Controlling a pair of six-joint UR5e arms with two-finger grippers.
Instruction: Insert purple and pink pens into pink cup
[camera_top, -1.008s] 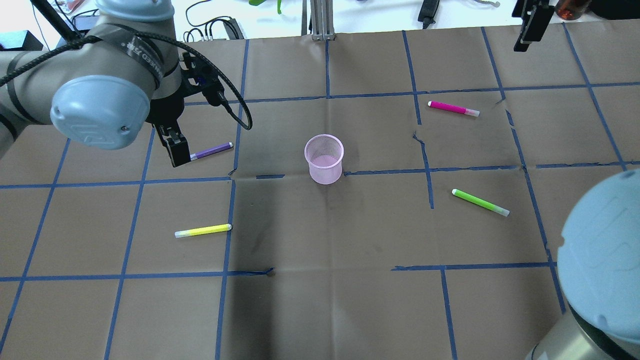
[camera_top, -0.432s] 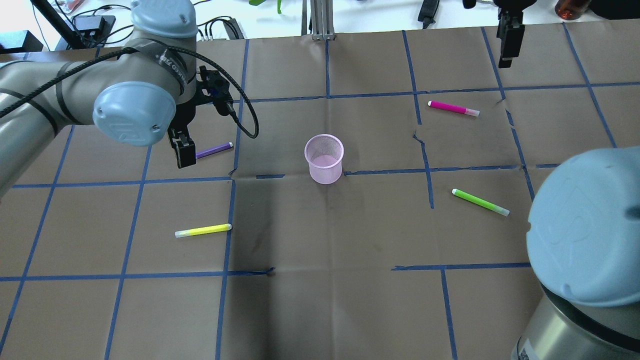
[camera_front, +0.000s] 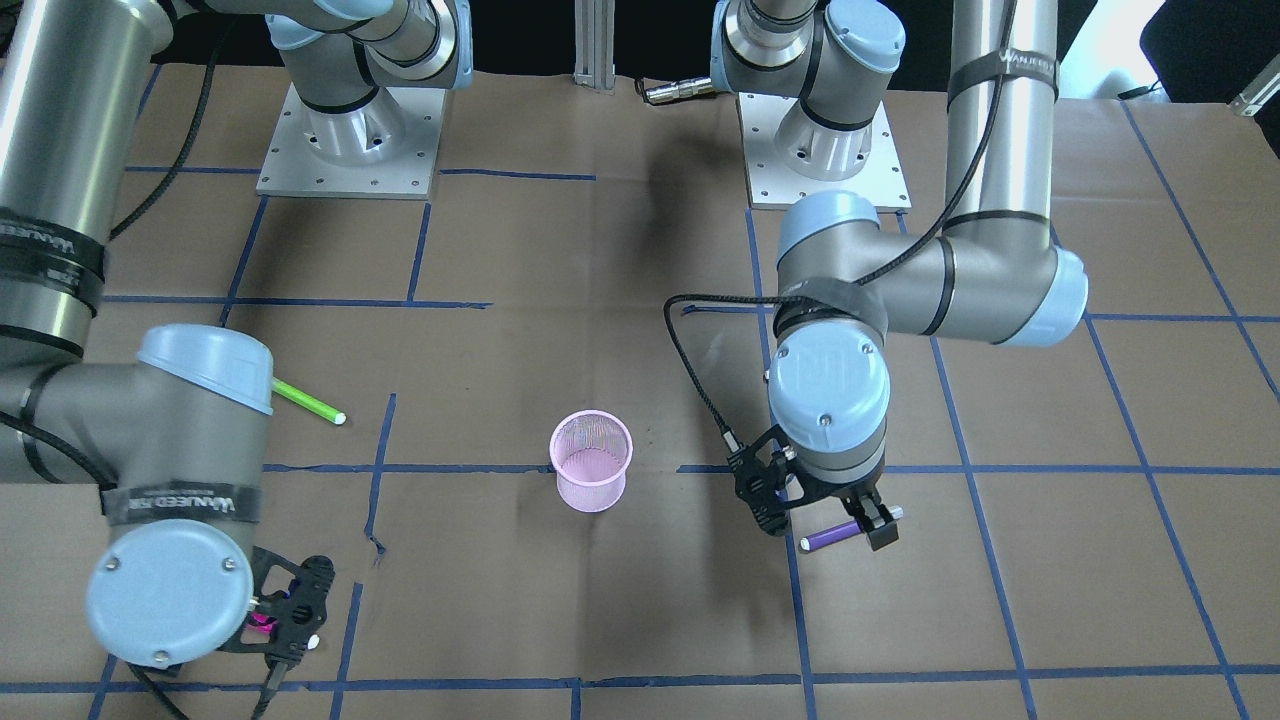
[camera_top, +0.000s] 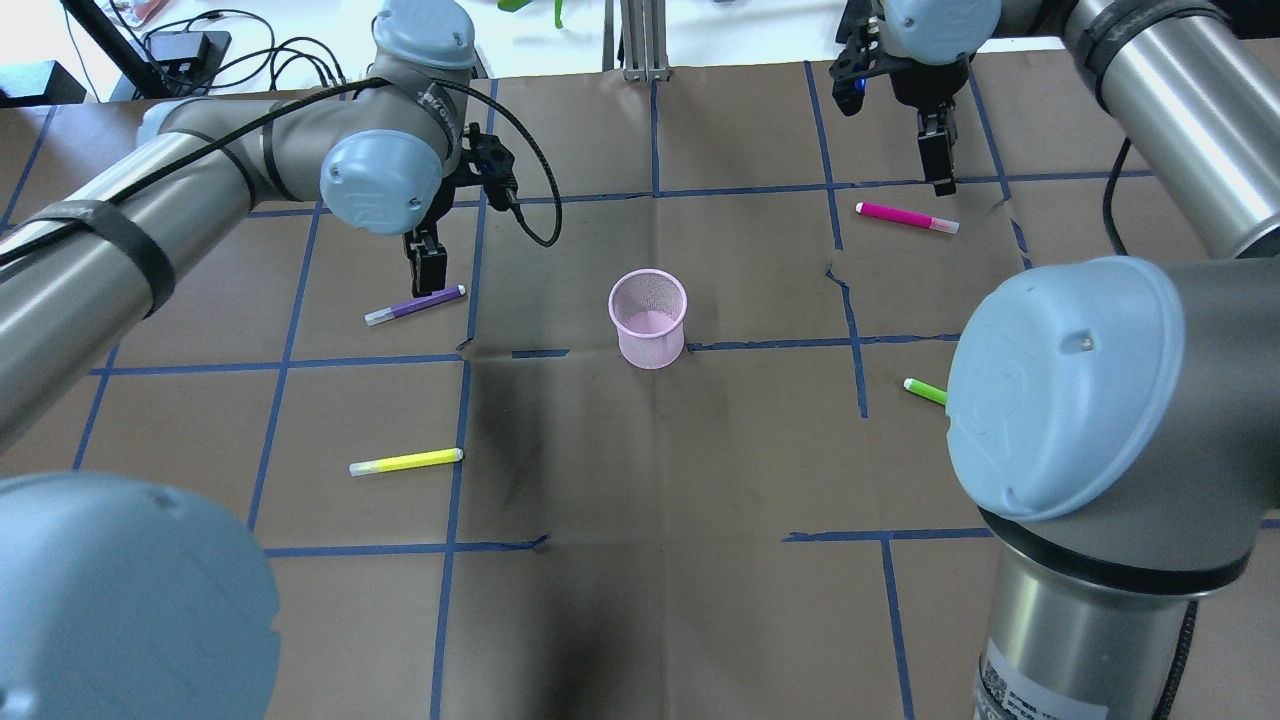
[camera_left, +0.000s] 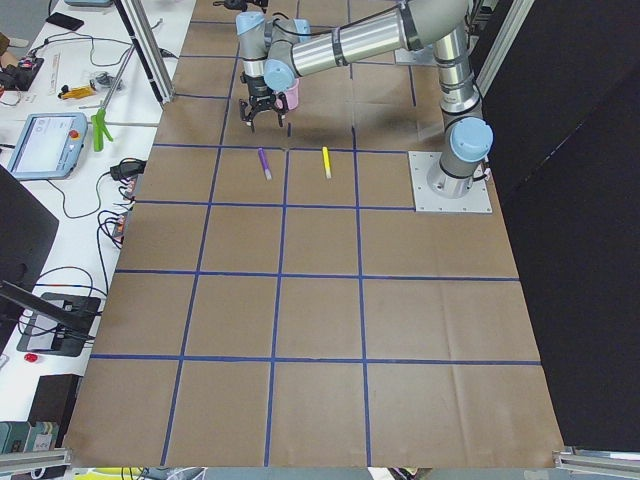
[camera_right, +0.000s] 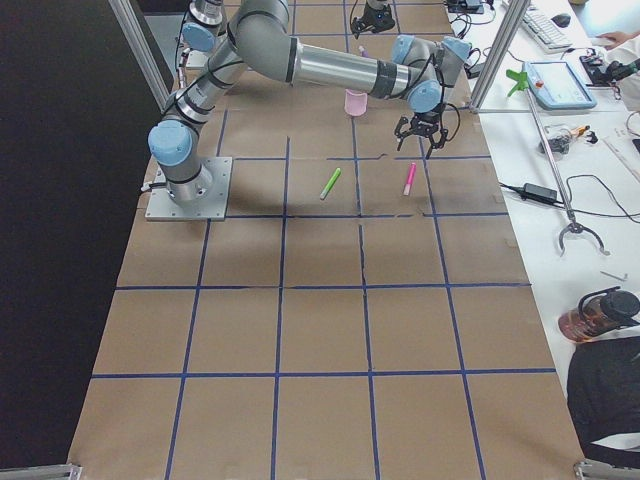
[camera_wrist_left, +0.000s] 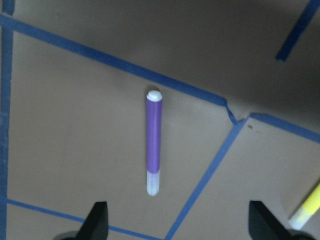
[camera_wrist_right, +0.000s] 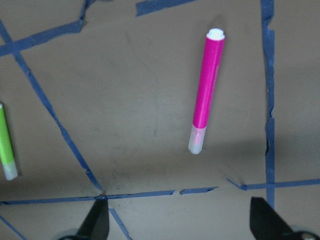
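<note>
Two pens are to go into the cup, and neither is lifted yet. The purple pen (camera_top: 415, 302) lies flat on the table (camera_top: 650, 610), left of the cup (camera_top: 649, 318). The pink pen (camera_top: 905, 217) lies flat to the far right of it. The cup stands upright at centre, with nothing seen inside.

The left end effector (camera_wrist_left: 180, 222) hangs just by the purple pen, jaws spread wide and holding nothing. The right end effector (camera_wrist_right: 180, 220) hangs likewise by the pink pen, spread and empty.

Risks, as judged:
- A round pen may roll out of an off-centre pinch.
- The light mesh cup may tip if struck.
- Both arms heading to one cup may meet.
- The yellow pen (camera_top: 406, 461) and green pen (camera_top: 925, 391) could be taken in error.

Surface: creased brown paper with a blue tape grid, torn in places, which may snag a fingertip.

Room: a white bench (camera_top: 720, 30) with cables (camera_top: 425, 55) runs along the far edge.
</note>
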